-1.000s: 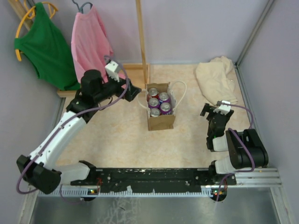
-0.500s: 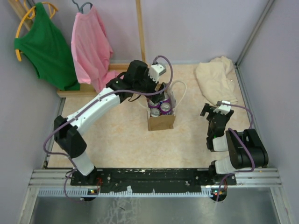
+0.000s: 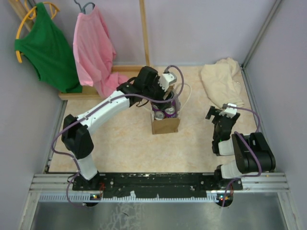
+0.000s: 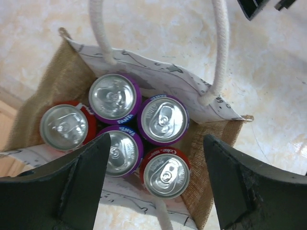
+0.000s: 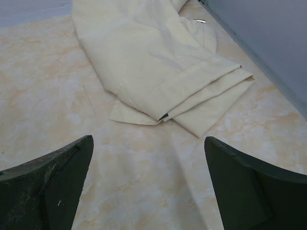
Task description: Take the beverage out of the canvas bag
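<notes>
Left pincer [image 4: 156, 158], spread wide over canvas bag [image 4: 72, 72]: I fear fingers [image 4: 72, 191] jamming on tight-packed cans [image 4: 162, 119], or snagging the rope handle [image 4: 219, 52] at one o'clock and tipping the bag.

Purple cans [image 4: 162, 120], tan-brown bag [image 4: 58, 80]

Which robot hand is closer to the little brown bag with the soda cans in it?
Left. The left gripper hovers open just above the small tan-brown canvas bag, over its drink cans. The right gripper is far to the bag's right, open, facing a cream cloth heap.
</notes>
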Robot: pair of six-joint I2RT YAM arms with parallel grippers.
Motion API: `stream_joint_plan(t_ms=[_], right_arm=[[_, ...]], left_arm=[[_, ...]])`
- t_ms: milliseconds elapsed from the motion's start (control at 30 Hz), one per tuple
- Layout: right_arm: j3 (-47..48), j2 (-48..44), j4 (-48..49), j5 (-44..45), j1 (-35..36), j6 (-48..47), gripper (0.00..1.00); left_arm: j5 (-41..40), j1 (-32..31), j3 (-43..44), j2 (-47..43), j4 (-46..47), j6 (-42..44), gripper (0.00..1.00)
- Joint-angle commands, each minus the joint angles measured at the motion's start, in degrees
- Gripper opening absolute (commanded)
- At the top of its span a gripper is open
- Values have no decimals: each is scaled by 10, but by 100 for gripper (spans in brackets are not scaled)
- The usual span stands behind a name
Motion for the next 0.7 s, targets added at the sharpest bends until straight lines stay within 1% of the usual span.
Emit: stream_joint_plan(t_ms=[0,200,300,433,500,667], right_arm=[[4,2,27,0,-2,-6,99],[4,2,26,0,-2,-6,99],[4,2,26,1,-1,-6,99],[3,2,26,0,-2,-6,99],[4,2,26,0,-2,-6,99],[4,2,26,0,-2,-6,99]], left_arm=[[48,-20,-26,15,14,17,83],[53,-39,-59,33,18,17,79],[52,-39,-74,33,40,10,79],[13,-44,-84,35,60,11,81],[-9,-47,-84,35,64,11,85],[-43,-53,-96,15,95,4,84]])
